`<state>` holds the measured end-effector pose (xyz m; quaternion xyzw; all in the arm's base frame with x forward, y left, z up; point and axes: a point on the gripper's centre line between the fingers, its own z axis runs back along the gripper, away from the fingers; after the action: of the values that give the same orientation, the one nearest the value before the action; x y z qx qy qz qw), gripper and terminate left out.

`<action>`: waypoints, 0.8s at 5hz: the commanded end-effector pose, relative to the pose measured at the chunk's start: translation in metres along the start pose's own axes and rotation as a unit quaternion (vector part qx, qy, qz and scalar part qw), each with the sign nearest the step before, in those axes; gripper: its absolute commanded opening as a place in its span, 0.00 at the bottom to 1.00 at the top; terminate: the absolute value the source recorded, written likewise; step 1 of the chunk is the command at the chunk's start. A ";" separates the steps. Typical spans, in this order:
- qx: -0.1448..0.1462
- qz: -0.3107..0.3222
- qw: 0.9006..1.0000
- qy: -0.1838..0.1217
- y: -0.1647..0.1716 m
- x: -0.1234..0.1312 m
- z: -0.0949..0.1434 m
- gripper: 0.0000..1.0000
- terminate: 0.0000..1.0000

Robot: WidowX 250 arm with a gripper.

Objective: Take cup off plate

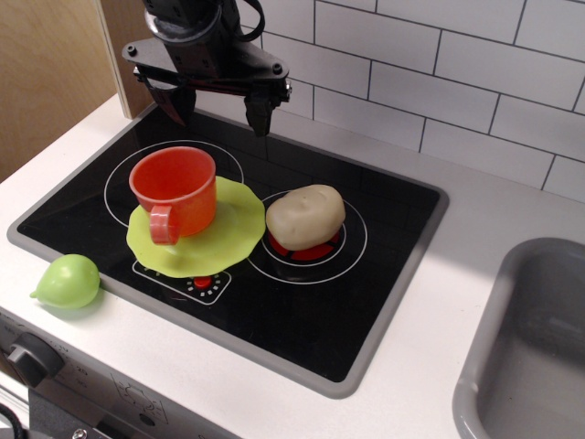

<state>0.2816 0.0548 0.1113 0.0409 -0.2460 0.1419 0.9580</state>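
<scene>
An orange-red cup (175,194) stands upright on the lime-green wavy-edged plate (228,236), toward the plate's left side, with its loop handle pointing toward the front. The plate lies on the black stovetop (366,302) between the two burner rings. My gripper (219,110) hangs above and behind the cup, near the back edge of the stovetop. Its two dark fingers (259,112) are spread wide apart and hold nothing. It does not touch the cup.
A beige potato (305,217) sits on the right burner ring, touching the plate's right edge. A small green pear-shaped fruit (68,281) lies on the white counter at the front left. A grey sink (539,347) is at the right. A white tiled wall stands behind.
</scene>
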 end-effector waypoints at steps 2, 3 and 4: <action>-0.008 0.003 1.000 -0.022 -0.001 -0.005 0.025 1.00 0.00; -0.035 0.005 0.999 -0.039 0.001 -0.012 0.042 1.00 0.00; -0.035 -0.004 0.999 -0.021 0.002 -0.026 0.051 1.00 0.00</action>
<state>0.2324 0.0408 0.1364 0.0096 -0.2547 0.1355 0.9574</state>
